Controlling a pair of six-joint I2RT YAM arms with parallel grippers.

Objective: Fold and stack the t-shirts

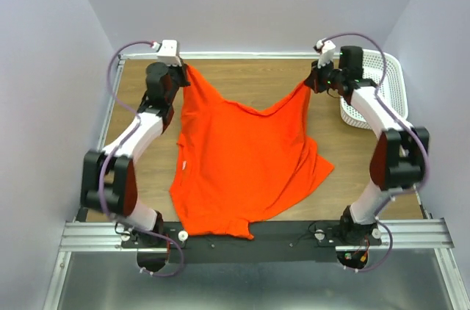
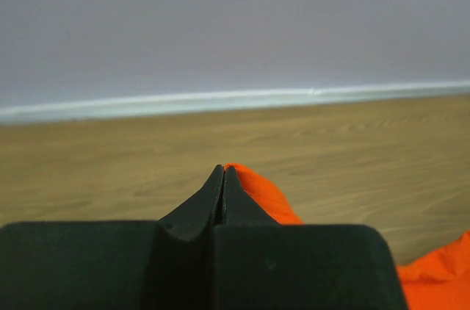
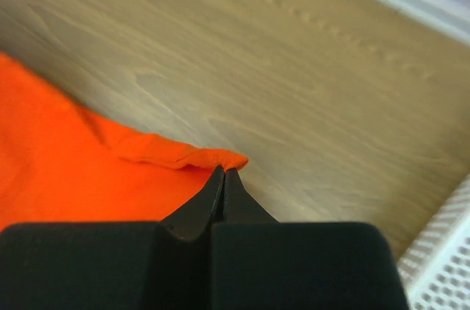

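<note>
The left gripper (image 1: 182, 71) and right gripper (image 1: 311, 82) each pinched a far corner of the shirt (image 1: 242, 163), jaws closed; the bites looked thin, so tugging could slip fabric free.

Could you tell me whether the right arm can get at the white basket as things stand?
Probably yes: the basket sits close beside the right gripper with nothing between them. But that gripper is shut on a corner of the t-shirt, so it would have to let go first.
</note>
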